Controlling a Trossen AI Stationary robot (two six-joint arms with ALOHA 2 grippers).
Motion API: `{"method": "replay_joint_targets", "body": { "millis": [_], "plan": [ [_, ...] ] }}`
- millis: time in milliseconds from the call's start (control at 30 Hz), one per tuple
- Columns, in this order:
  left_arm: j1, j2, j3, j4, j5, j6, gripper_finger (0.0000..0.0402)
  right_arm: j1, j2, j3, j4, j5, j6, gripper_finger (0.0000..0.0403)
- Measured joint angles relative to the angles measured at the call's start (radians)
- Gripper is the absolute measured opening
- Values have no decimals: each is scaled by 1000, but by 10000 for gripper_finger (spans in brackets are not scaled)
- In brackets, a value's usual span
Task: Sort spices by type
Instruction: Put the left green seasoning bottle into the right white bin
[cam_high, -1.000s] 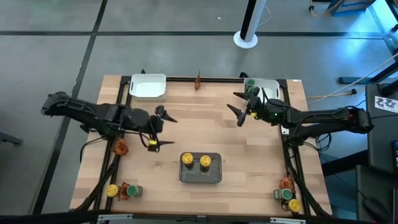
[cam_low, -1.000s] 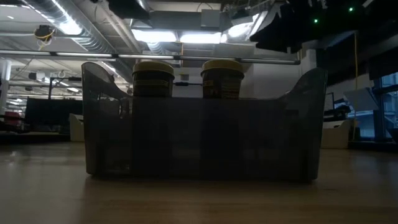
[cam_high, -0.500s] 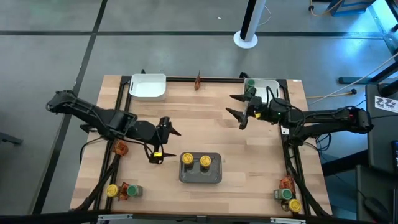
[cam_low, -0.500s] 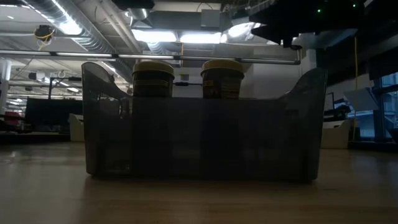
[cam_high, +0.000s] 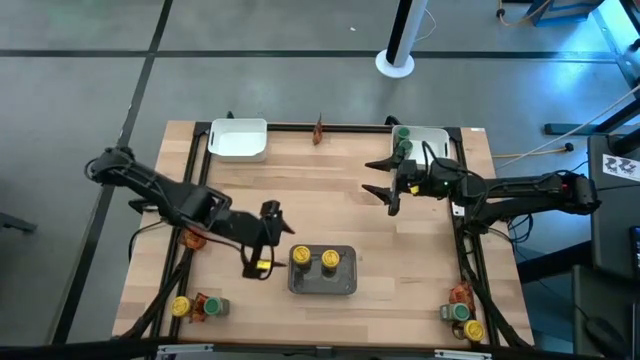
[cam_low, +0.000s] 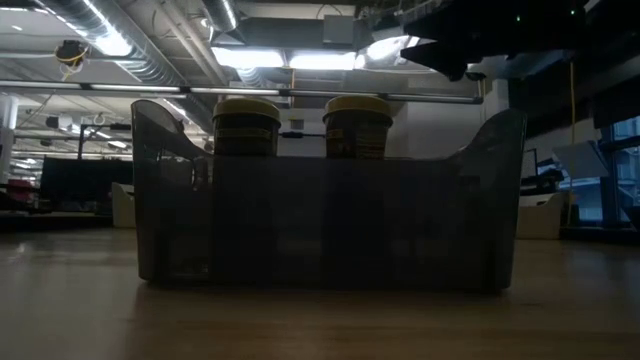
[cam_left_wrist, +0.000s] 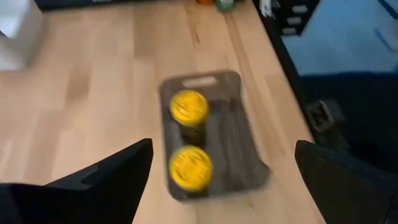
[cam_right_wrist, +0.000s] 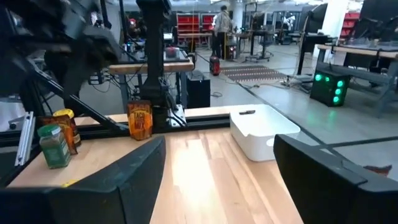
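Two yellow-lidded jars (cam_high: 315, 259) sit in the grey tray (cam_high: 323, 283); left gripper (cam_high: 263, 238) and right gripper (cam_high: 383, 178) gape empty

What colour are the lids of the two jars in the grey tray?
Yellow. The two jars stand in the grey tray; the high view shows them best.

Bright overhead view; low view dim, backlit by ceiling lights (cam_low: 250, 55); left wrist view motion-blurred
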Motion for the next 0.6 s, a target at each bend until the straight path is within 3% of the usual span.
{"method": "replay_joint_targets", "body": {
  "millis": [167, 467, 600],
  "plan": [
    [-58, 47, 91, -169, -19, -127, 368, 0, 0, 0, 8, 0, 0, 299],
    [-151, 54, 95, -427, -7, -511, 366, -1, 0, 0, 71, 0, 14, 299],
    [-197, 54, 83, -464, -6, -622, 366, -1, 0, 0, 93, 0, 13, 299]
  ]
}}
